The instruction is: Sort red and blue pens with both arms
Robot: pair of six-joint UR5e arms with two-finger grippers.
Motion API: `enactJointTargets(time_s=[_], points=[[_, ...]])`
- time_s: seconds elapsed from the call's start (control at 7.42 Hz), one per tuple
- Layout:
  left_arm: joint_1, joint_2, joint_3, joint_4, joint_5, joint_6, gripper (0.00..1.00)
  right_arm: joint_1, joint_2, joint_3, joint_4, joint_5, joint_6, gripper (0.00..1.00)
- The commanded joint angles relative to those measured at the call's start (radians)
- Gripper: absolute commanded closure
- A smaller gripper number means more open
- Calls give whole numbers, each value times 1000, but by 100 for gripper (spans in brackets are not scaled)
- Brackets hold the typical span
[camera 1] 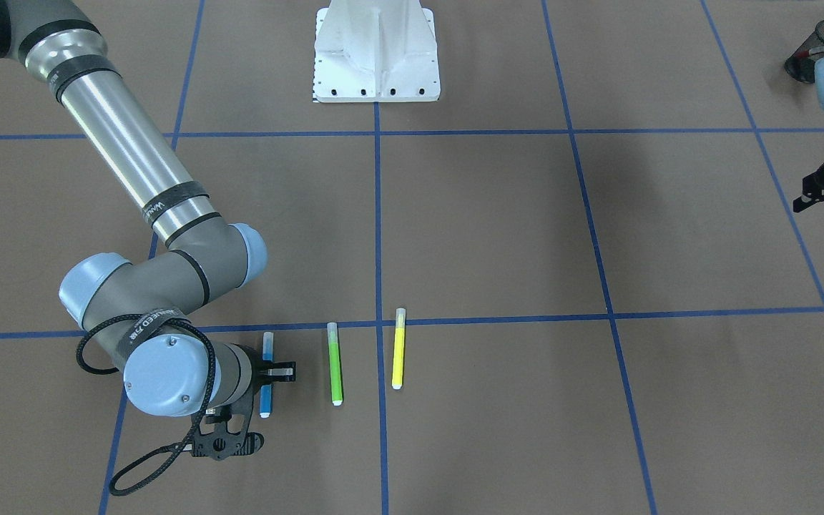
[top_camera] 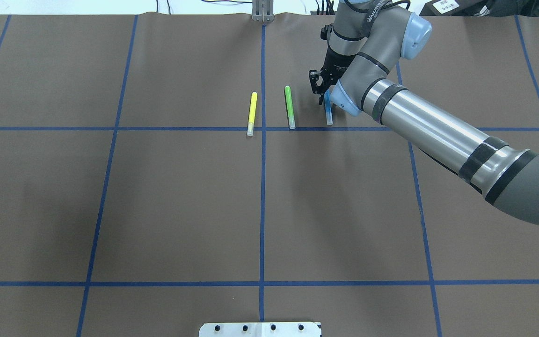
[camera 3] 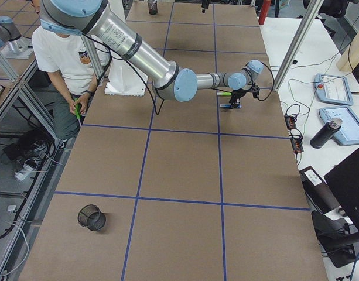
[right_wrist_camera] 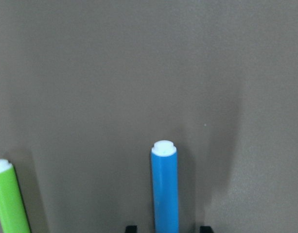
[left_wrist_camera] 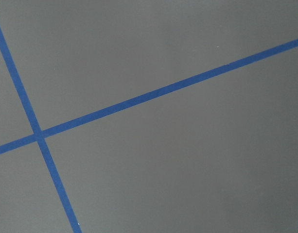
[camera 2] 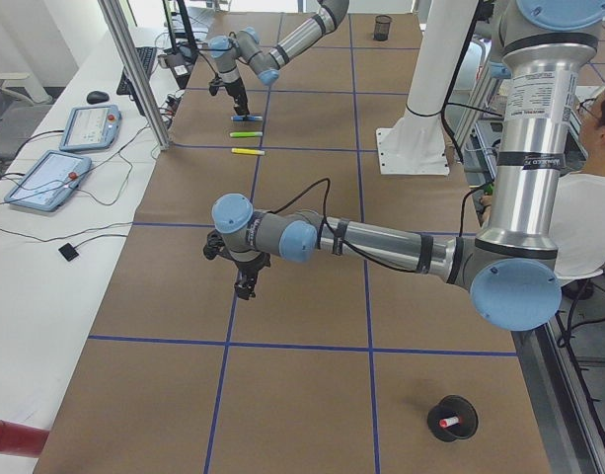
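At the counter's (top_camera: pixel 180 210) end on the robot's left, a black cup (camera 2: pixel 465 407) stands near the corner with the red pen (camera 2: pixel 447 422) inside it, only its red and white end showing. Next along, the left arm (camera 2: pixel 381 242) reaches out low over bare brown surface crossed by blue tape lines (top_camera: pixel 262 187). Its tool (camera 2: pixel 243 288) hangs above the counter with nothing in it, and its jaws are wide apart. Its wrist view shows only brown surface and tape. Well apart from it, in the far middle of the counter, three pens lie side by side and parallel, their pale caps toward the robot at a cross line of tape. The yellow pen (top_camera: pixel 252 113) lies just left of the centre tape line. The green pen (top_camera: pixel 289 107) lies just right of that line. The blue pen (top_camera: pixel 329 114) is next, flat on the counter. The right tool (camera 1: pixel 267 372) is down over the blue pen's barrel with jaws apart. In the wrist view its fingers (right_wrist_camera: pixel 131 228) stand on either side of the barrel with a gap on each side, not clamped. The right arm (top_camera: pixel 438 131) stretches in from the right edge.
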Motion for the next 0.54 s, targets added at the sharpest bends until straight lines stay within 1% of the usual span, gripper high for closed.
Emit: enactJointTargets(time_s=[0.0,0.13,0.27,0.4], points=[[-8,0,-1,2,-1,0,0,-2,0,-5,2,0,0,50],[-10,0,-2,2,-1,0,0,-2,0,-5,2,0,0,51],[-10,0,0,2,-1,0,0,-2,0,-5,2,-2,0,59],[-10,0,-1,2,-1,0,0,-2,0,-6,2,-2,0,63]])
